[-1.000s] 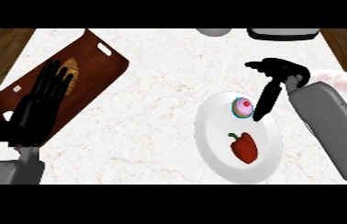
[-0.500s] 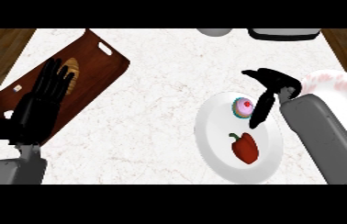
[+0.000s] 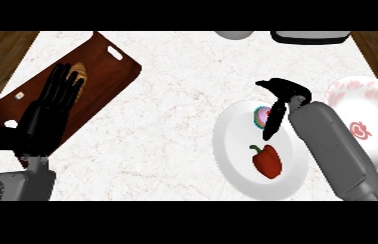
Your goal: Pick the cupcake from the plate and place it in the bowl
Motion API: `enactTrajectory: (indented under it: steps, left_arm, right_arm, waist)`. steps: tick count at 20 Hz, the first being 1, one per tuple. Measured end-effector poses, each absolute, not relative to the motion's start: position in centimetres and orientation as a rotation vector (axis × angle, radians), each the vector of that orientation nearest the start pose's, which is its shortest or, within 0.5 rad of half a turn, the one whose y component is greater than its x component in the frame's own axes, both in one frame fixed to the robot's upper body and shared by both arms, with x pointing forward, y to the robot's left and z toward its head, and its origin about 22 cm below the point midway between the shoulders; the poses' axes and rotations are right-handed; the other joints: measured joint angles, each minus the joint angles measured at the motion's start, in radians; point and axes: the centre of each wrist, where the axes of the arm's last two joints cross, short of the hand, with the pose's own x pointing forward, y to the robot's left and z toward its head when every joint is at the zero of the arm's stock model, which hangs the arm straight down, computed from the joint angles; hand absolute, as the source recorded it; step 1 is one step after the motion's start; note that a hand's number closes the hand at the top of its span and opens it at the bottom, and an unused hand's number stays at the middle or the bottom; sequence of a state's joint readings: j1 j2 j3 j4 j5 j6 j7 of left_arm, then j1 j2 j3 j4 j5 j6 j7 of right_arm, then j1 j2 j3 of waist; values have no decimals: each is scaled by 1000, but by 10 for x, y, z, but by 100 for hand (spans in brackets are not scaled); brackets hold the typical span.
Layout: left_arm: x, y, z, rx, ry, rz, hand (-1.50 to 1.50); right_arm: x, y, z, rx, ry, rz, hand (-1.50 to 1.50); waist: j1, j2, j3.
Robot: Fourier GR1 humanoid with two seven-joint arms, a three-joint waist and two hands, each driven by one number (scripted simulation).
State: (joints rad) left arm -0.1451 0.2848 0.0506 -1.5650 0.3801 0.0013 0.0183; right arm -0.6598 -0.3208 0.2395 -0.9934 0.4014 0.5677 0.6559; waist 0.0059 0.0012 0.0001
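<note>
The right hand (image 3: 284,95) is working over the white plate (image 3: 235,153), its thumb pointing down just beside the cupcake (image 3: 261,115), its fingers reaching left above it and not yet curled round it. The cupcake is sitting on the plate's upper part, left of that thumb; a red pepper (image 3: 266,160) is lying below it. To grasp well, thumb and fingers should be straddling the cupcake before closing. The bowl (image 3: 359,110) is waiting to the right. The left hand (image 3: 50,110) is resting open, fingers straight, over the cutting board (image 3: 103,70).
</note>
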Motion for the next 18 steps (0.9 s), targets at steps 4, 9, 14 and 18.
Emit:
enactTrajectory:
  steps: [4,9,14,18]
  left_arm:
    - [274,294,62,-97,-1692,68,0]
    - [266,299,59,-93,-1691,61,0]
    - [268,301,62,-98,-1692,65,0]
    - [271,296,63,-88,-1694,70,0]
  right_arm:
    - [389,-216,60,-462,-628,1176,150]
    - [389,-224,56,-481,-656,1286,150]
    - [392,-220,59,-508,-682,1346,150]
    - [387,-215,61,-529,-726,1396,150]
  waist:
    - [2,0,0]
    - [5,-2,-1]
    - [2,-1,-1]
    - [-4,-2,0]
